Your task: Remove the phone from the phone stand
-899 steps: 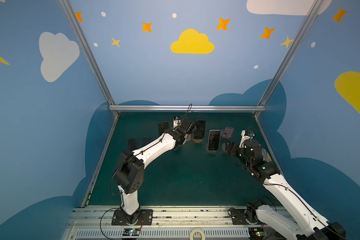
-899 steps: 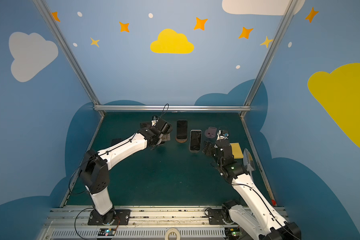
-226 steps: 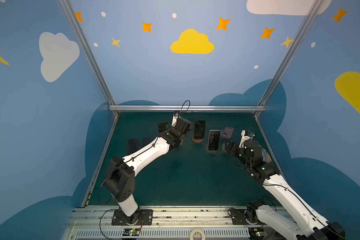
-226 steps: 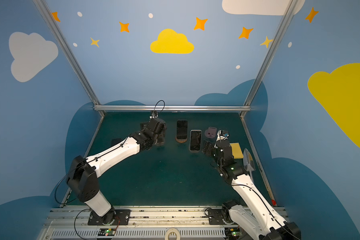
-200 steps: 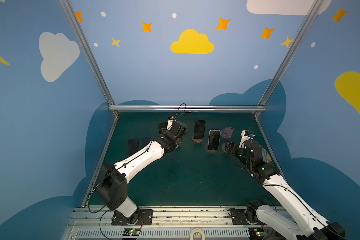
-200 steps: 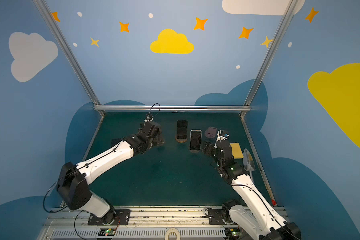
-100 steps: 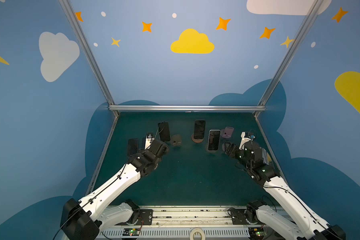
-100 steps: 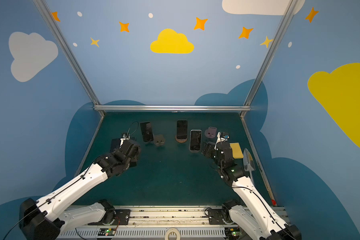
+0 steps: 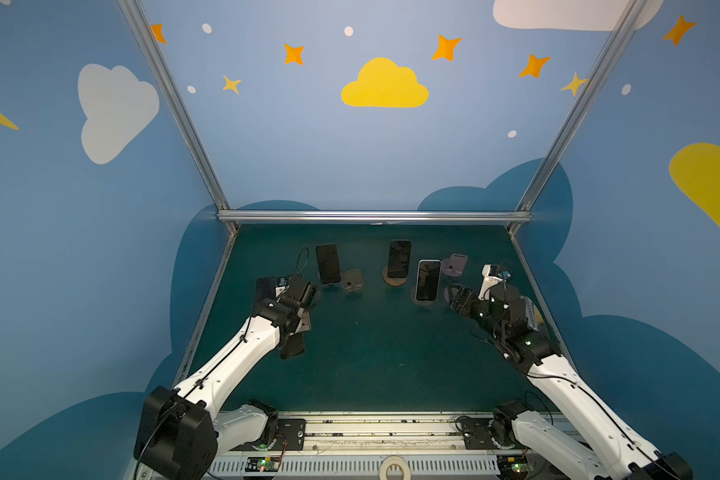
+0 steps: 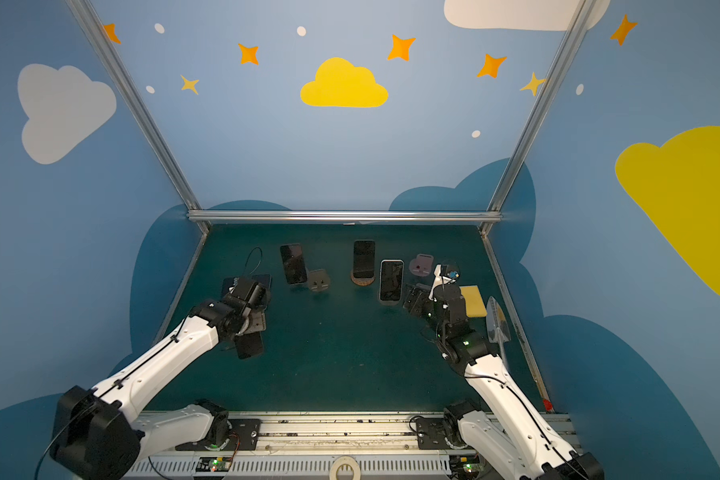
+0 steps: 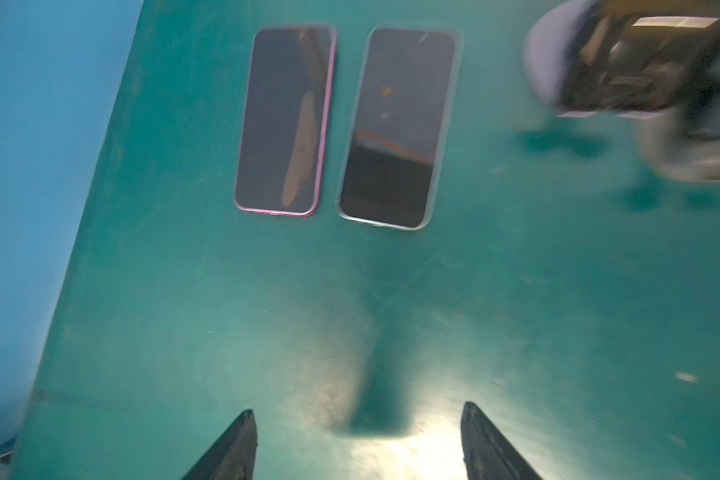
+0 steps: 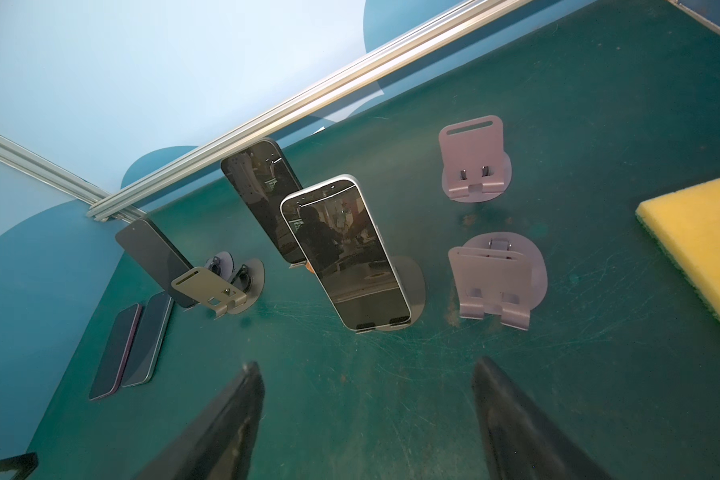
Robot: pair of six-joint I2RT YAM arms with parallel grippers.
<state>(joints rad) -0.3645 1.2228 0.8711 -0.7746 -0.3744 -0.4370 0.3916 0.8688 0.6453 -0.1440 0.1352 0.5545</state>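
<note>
Dark phone [image 9: 293,348] is clamped in the left gripper [image 11: 358,409] – held over the green table [image 9: 371,365], well apart from the grey phone stand [image 9: 352,281]. The grip is shown in both top views; in the left wrist view only the fingertips [image 11: 248,419] are seen, set apart. Right gripper [image 12: 366,363] is held spread, nothing between its fingers, just before the white-framed phone [image 12: 350,253] propped on a round stand [image 12: 414,274]. Pink-edged phone [image 11: 281,120] and silver-edged phone [image 11: 395,124] are laid flat, side by side, near the left wall.
</note>
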